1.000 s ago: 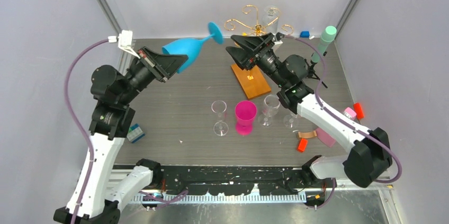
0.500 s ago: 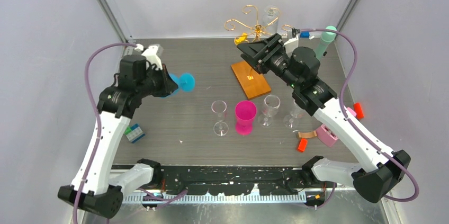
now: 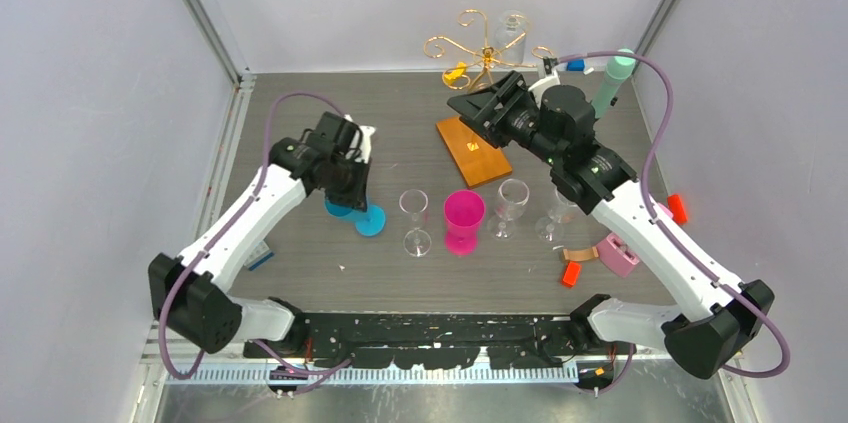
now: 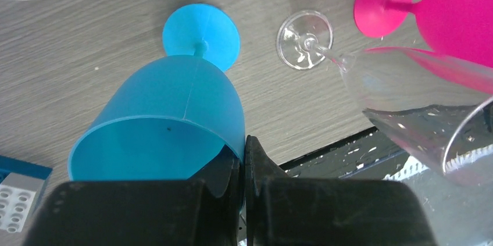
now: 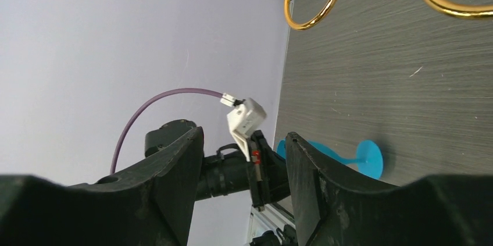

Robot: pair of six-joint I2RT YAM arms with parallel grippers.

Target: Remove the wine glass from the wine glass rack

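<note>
Got the blue wine glass [image 4: 174, 106] pinched by the rim in the left pincer [image 4: 244, 164], tilted low over the counter [image 3: 380, 113], well off the wine glass rack [image 3: 480, 43]. Could topple if released crooked, or clip the clear glass [image 4: 305, 39] just beside it. Seeing the right pincer [image 5: 241, 141] spread and empty.

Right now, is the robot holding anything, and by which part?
The left pincer pinches the blue wine glass by its bowl's rim; the right pincer is open, holding nothing.

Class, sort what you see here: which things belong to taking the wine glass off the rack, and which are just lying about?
Job: wine glass rack; blue wine glass, pinched by the left gripper; open right gripper.
Lying about: pink goblet; clear glasses; mint-green cylinder; red block.
</note>
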